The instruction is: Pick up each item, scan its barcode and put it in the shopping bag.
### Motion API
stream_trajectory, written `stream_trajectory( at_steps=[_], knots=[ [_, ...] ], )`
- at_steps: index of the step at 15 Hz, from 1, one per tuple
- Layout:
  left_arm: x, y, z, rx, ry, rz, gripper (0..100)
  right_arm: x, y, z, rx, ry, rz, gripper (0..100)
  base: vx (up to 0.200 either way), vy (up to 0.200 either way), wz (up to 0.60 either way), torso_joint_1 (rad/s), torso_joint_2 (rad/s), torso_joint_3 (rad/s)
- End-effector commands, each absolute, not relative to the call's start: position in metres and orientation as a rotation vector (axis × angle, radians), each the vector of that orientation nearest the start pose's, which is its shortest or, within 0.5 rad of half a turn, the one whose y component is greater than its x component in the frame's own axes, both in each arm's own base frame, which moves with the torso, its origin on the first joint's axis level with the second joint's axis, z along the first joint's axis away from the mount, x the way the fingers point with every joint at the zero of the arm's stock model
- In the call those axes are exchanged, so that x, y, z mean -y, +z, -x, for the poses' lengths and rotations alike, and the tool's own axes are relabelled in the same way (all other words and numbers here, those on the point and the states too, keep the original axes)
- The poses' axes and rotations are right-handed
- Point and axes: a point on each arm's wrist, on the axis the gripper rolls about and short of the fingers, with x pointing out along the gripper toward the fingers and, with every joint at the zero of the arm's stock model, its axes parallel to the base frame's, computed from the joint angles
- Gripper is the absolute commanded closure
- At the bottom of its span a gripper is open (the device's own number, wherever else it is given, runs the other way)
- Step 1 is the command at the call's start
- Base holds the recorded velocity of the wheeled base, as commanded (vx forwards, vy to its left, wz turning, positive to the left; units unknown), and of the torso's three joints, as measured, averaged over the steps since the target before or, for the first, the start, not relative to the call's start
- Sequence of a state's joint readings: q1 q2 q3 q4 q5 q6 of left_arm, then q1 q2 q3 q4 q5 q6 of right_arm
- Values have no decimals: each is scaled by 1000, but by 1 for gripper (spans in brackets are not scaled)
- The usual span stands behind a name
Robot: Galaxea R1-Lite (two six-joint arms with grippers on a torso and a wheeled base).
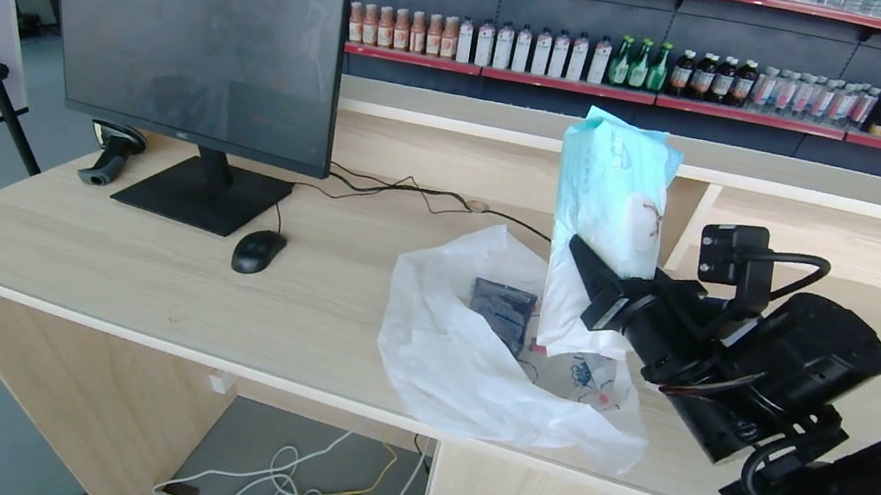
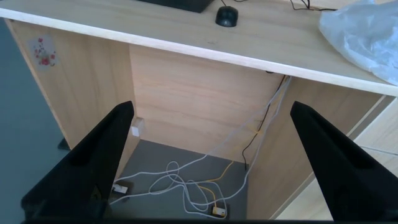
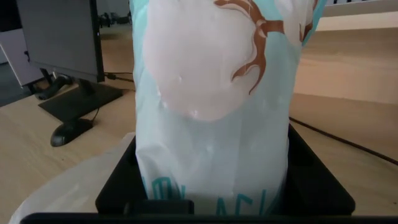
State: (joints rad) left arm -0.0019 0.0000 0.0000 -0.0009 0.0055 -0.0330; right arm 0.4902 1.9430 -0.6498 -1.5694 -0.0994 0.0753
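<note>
Closest in is the right gripper (image 1: 604, 294), its fingers clamped on the lower half of a tall teal-and-white soft pack (image 1: 607, 211) that stands upright between them. Just below and beyond the fingertips lies the shopping bag (image 1: 466, 365), white film slumped on the counter (image 1: 100, 249), with a dark packet (image 1: 503, 309) already inside it.

The main risk, as I judge it, is the bag's limp mouth. If the pack is let go above folded film, it may land on top of the bag or tip onto the counter. The pack is soft and most of its length rises above the fingers, so it may also sag or slip in the grip during a tilt.

The handheld scanner (image 1: 109, 154) rests well away from the fingers, past the monitor (image 1: 201, 37) and the mouse (image 1: 258, 249). I cannot tell whether the barcode has been read. A thin cable (image 1: 414, 189) trails across the counter behind the bag, clear of the drop.

The left gripper (image 2: 211, 106) hangs low with its fingers spread and nothing between them. Beyond its fingertips are the counter's front edge and loose floor cables (image 2: 186, 183).
</note>
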Motion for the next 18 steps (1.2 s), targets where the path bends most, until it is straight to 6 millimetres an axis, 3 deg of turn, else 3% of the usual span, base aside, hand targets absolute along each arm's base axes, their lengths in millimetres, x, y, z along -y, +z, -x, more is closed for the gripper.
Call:
stream_trajectory(
  at_steps=[1,3,10,15,18],
  knots=[
    [0,76,23,2,3,32,0,-161,149,-292,221,418,-147,100,0,0,0,0,0,0],
    [0,76,23,2,3,31,0,-171,146,-289,209,448,-142,100,0,0,0,0,0,0],
    [0,76,23,5,5,32,0,-171,144,-287,201,450,-138,100,0,0,0,0,0,0],
    [0,76,23,5,3,29,0,-166,139,-274,161,455,-122,100,0,0,0,0,0,0],
    [0,76,23,3,3,29,0,-175,138,-264,153,498,-124,100,0,0,0,0,0,0]
  ],
)
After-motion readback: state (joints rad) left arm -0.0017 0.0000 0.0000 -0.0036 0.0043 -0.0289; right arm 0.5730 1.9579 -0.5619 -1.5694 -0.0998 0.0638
